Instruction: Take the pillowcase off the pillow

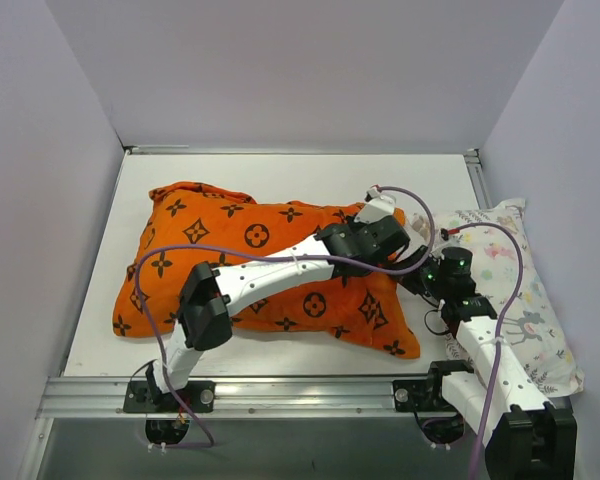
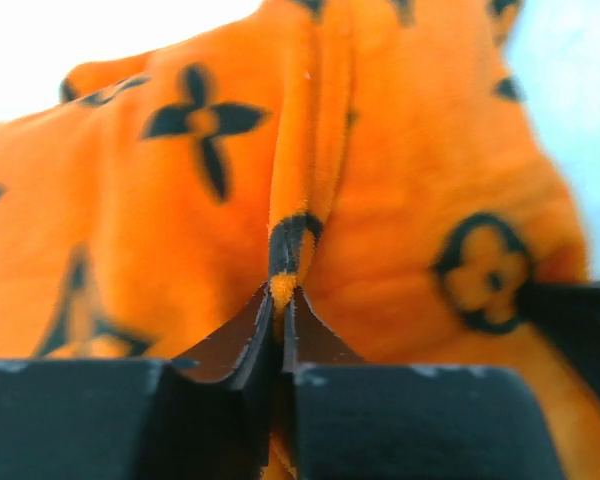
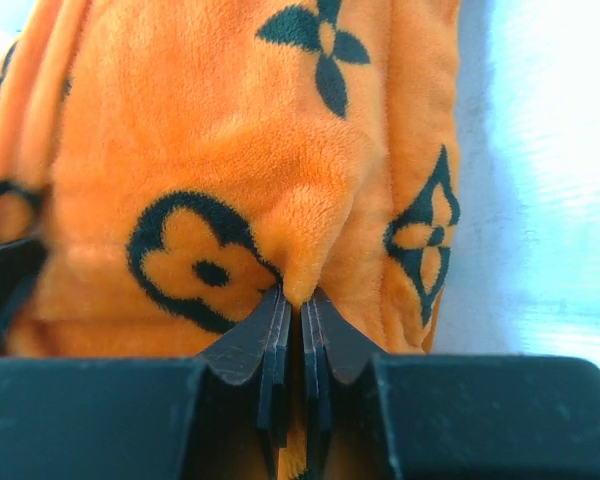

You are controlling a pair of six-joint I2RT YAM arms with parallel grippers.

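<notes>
Now, your left jaws and right jaws are each pinched shut on a small fold near the right end of the pillowcase (image 1: 270, 270), which lies stuffed across the surface (image 1: 280, 175). Grip fabric only, and draw the folds apart slowly.

Pillowcase (image 1: 270, 270) laid across centre of frame on the worktop (image 1: 280, 170), long axis running left to right. Second pillow (image 1: 525, 290) placed along right edge of frame, just beside the pillowcase's right end. Left end effector (image 1: 385, 238) and right end effector (image 1: 420, 268) positioned side by side at that right end, the right one lower in frame. A fold of pillowcase is pinched between each pair of fingers.
</notes>
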